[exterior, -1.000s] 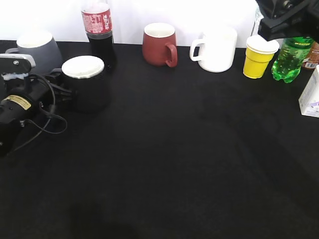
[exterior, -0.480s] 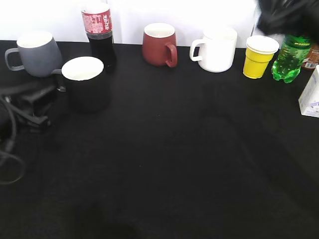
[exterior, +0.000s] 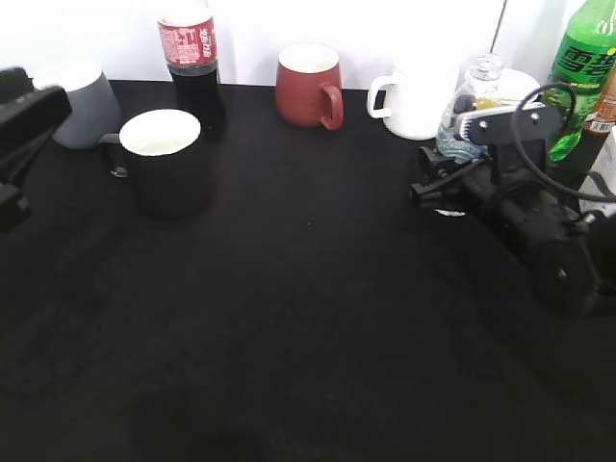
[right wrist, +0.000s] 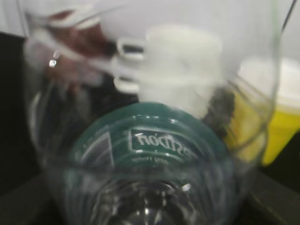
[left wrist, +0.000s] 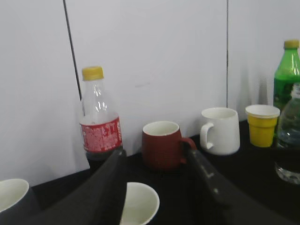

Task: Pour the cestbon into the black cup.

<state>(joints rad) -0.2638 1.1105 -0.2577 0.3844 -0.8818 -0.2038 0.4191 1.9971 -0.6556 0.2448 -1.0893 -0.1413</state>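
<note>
The black cup [exterior: 164,159] with a white interior stands at the left of the table, upright; its rim also shows in the left wrist view [left wrist: 138,204]. My left gripper [exterior: 34,111] is open and empty, raised to the left of the cup [left wrist: 154,157]. The cestbon [exterior: 476,91], a clear uncapped bottle, stands upright at the right, in front of the white mug. My right gripper [exterior: 441,188] is shut round its lower part. The clear bottle with its green label fills the right wrist view [right wrist: 150,140], hiding the fingers. The bottle also shows in the left wrist view [left wrist: 290,136].
Along the back wall stand a grey mug [exterior: 82,96], a cola bottle [exterior: 190,58], a dark red mug [exterior: 306,87], a white mug [exterior: 409,96] and a green soda bottle [exterior: 582,67]. A yellow cup [left wrist: 262,124] is behind the cestbon.
My right arm has come down from the back right corner with the cestbon, to in front of the white mug. My left gripper has drawn back from the black cup and risen.
</note>
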